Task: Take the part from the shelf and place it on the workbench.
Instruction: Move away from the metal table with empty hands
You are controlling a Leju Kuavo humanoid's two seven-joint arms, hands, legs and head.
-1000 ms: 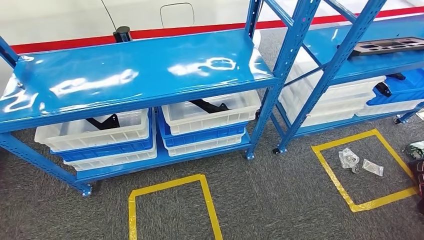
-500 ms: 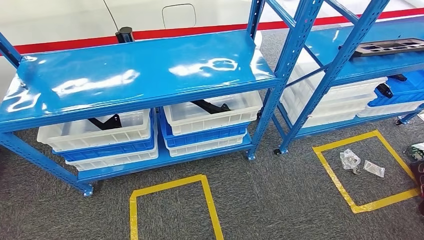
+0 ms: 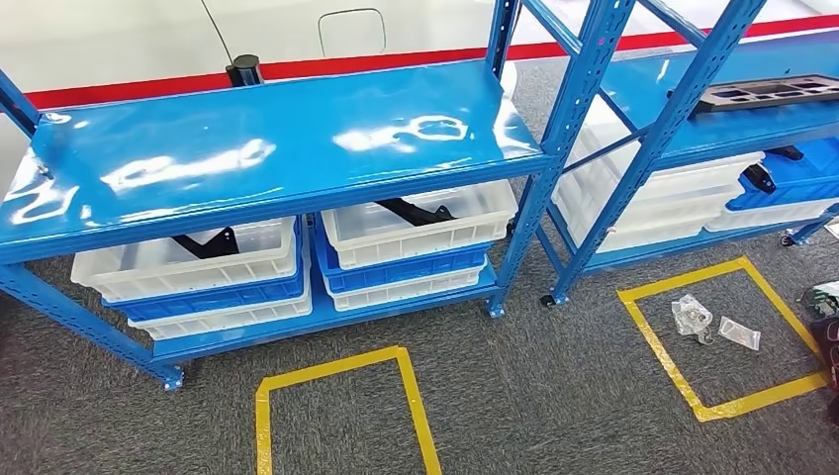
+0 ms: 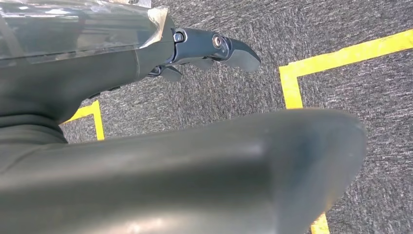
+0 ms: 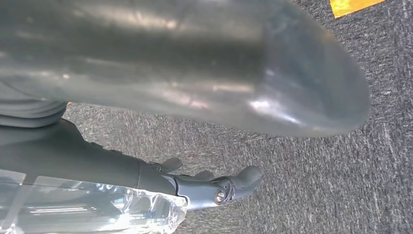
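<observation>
You are looking down at a glossy blue metal shelf rack [image 3: 277, 139] whose top board throws back bright glare. Its lower level holds stacked white and blue plastic crates [image 3: 198, 272], and the board's front edge cuts off most of what lies inside them. In the left-hand top crate you can make out a black angular metal part [image 3: 208, 242], only its lower part showing; its full shape is hard to tell. In the neighbouring white plastic crate [image 3: 420, 226] lies a second black bracket-like part [image 3: 411, 210], a slanted bar, again half hidden under the board.

On the grey carpet in front sits a yellow tape square [image 3: 341, 401], cut off by the lower edge of the picture. Further right stands a second blue shelf rack [image 3: 683, 99]; on its board rests a flat dark plate with cut-outs [image 3: 772, 94], running out of the picture, and a black part [image 3: 757, 176] pokes from the crates below. A second yellow tape square [image 3: 727, 336] encloses two small clear plastic bags [image 3: 707, 322], their contents too small to read.

In the wrist views your left hand [image 4: 209, 51] hangs over the carpet, dark fingers [image 4: 241, 53] stretched out and apart, holding nothing. Your right hand [image 5: 209, 187] seems the same, fingers [image 5: 248, 175] extended and empty, though the blurred thumb covers much.
</observation>
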